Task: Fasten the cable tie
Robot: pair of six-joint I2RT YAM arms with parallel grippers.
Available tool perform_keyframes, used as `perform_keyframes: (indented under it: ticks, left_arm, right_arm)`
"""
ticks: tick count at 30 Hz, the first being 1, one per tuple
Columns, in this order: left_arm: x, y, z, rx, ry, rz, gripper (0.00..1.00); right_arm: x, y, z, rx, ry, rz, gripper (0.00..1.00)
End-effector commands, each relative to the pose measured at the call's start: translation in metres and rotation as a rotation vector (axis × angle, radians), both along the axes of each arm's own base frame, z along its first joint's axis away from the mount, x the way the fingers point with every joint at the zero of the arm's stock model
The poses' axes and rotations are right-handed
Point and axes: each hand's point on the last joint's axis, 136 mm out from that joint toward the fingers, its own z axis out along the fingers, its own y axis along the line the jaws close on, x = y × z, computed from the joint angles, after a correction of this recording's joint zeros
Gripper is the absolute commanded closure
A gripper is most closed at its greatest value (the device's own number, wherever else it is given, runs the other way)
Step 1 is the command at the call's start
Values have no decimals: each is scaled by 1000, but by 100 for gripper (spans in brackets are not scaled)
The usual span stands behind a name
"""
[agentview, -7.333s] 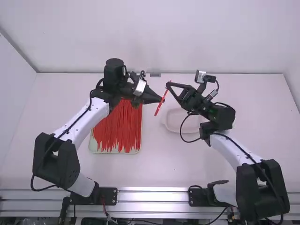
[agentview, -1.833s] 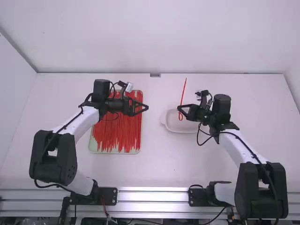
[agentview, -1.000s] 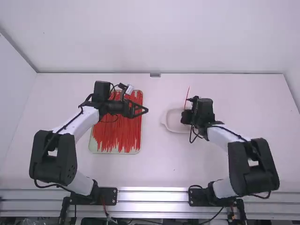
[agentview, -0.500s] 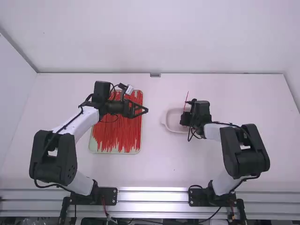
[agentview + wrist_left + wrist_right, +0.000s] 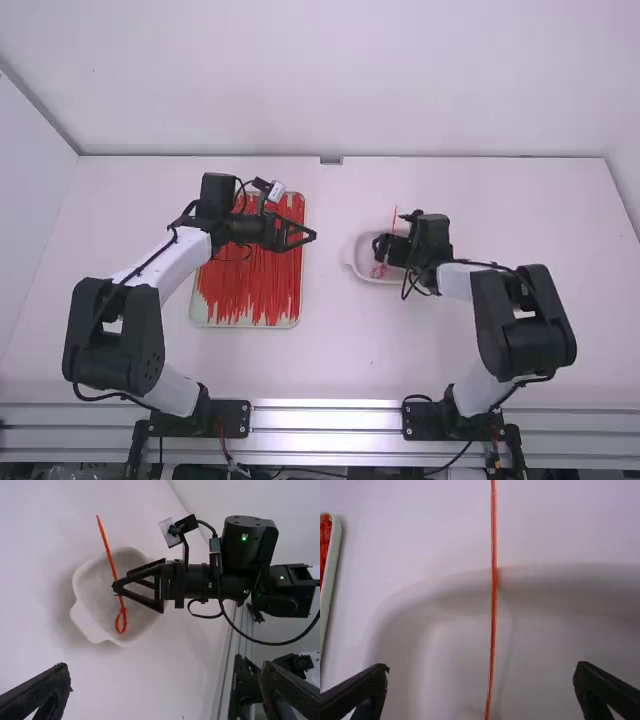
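Lying in the white dish (image 5: 92, 597), the red cable tie (image 5: 380, 266) is closed into a small loop at its 6 o'clock end. Its long straight tail leans over the rim of the dish and points toward 12 o'clock on the white table (image 5: 120, 200). The dish stands just at 3 o'clock from the middle of the table, and the right gripper (image 5: 384, 250) is low over it, coming in from the 3 o'clock side. Its claw is wide: in the right wrist view both fingers stand far apart, and the tie runs between them without touching either one. At 9 o'clock from the dish, well apart from it, there is a pale green tray (image 5: 250, 325) that carries a thick layer of loose red ties (image 5: 250, 285). The left gripper (image 5: 306, 235) hangs over the 3 o'clock edge of this tray and faces the dish; its claw is also wide and holds nothing. About writing: a small pale tag (image 5: 170, 529) sits on a bracket on top of the right wrist and has a dark mark, but this is too small to read. A similar white tag (image 5: 276, 187) is on the left wrist, and I cannot read anything on it. A small green light (image 5: 243, 538) glows on the right arm's black joint.
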Motion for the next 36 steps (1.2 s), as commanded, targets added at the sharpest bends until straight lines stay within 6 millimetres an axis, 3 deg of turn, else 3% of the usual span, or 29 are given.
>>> perform_keyframes:
  ticks: [1,6,15,21,30,36]
  left_arm:
    - [3,1,6,-5,-31,-10,1]
    - [4,1,4,5,-30,-1,1]
    - [6,2,2,15,-30,8,1]
    - [9,4,0,32,-35,23,1]
    - [12,7,5,51,-65,44,1]
    - [19,32,11,131,-102,144,1]
  right_arm:
    - [9,-2,7,12,-17,-11,0]
    - [11,-4,17,20,-39,-11,0]
    - [1,1,68,34,-104,9,0]
    - [-19,-3,106,20,-142,25,1]
    - [-43,-13,131,-76,-161,-30,0]
    - [-62,-8,147,-149,-195,-20,0]
